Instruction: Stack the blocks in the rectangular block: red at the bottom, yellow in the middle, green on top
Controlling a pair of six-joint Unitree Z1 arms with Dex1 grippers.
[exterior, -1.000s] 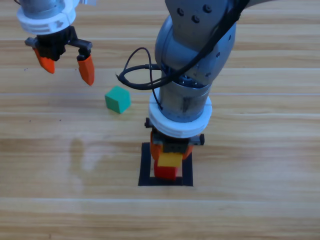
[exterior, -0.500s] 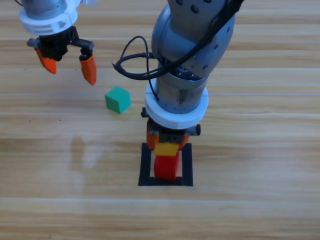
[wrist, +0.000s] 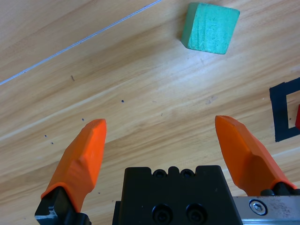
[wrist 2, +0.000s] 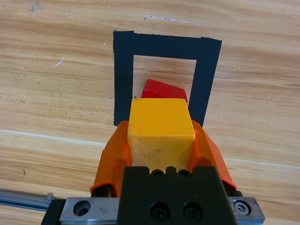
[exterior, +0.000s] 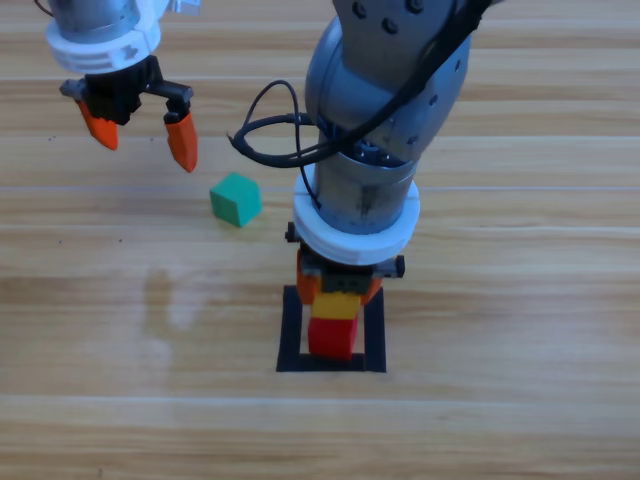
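Note:
The red cube (exterior: 332, 336) (wrist 2: 163, 89) stands inside the black-taped rectangle (exterior: 291, 330) (wrist 2: 123, 75). Just above it and a little toward the back, my right gripper (exterior: 338, 296) (wrist 2: 161, 140) is shut on the yellow cube (exterior: 337, 305) (wrist 2: 161, 124); whether yellow touches red cannot be told. The teal-green cube (exterior: 236, 198) (wrist: 210, 28) lies on the bare wood left of the right arm. My left gripper (exterior: 140, 133) (wrist: 168, 136) hangs open at the upper left, apart from the green cube, with nothing between its jaws.
The right arm's thick grey body (exterior: 385, 110) and its black cable loop (exterior: 268, 140) hang over the table's middle, close to the right of the green cube. Bare wood stretches along the front and at the right.
The right gripper has carried the yellow cube a little up and back from the red one, then nearly held still. The left gripper has drifted slightly right.

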